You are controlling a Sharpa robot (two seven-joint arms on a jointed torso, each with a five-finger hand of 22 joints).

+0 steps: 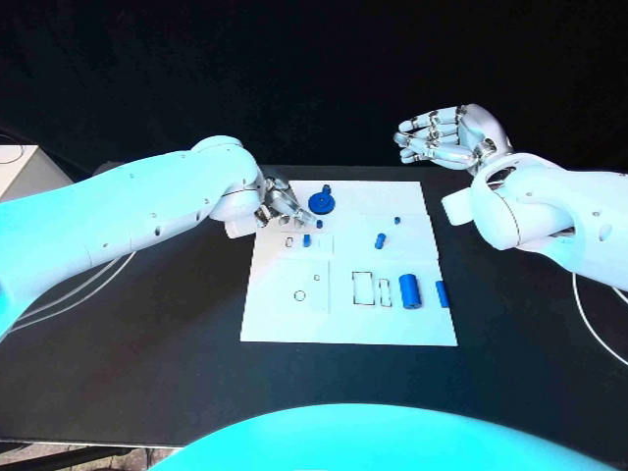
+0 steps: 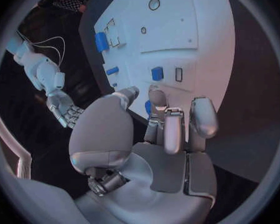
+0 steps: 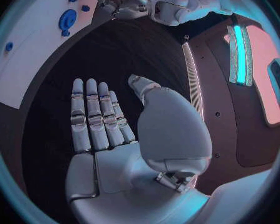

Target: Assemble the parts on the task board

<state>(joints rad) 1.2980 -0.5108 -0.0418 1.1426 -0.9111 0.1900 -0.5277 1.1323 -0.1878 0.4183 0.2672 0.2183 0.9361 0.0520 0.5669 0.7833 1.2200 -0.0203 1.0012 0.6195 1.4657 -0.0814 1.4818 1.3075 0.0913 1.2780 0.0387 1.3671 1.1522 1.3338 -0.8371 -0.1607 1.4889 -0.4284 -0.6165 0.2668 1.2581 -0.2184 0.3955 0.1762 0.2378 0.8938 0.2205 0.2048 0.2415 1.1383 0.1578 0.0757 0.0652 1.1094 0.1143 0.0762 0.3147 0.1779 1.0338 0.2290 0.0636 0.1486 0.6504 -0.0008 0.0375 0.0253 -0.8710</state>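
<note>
Lying nearest on white board (image 1: 345, 319): two blue cylinders (image 1: 410, 291) at right edge, beside outlined slots. Mid-board: small blue peg (image 1: 381, 239). Left hand (image 1: 276, 204) hovered over board's far left corner, fingers curled down near small blue piece (image 1: 307, 239); grasp could not be told. Blue round part (image 1: 324, 205) just beside it. Farthest: right hand (image 1: 450, 136) raised off board, fingers loosely curled, holding nothing.

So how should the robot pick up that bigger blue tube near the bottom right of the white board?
Probably by its long sides, coming straight down from above. The blue cylinder lies flat on the task board, so its rounded sides are free. A thinner blue piece lies close beside it, apart, so fingers should go in carefully. The open right hand is on that side.
</note>
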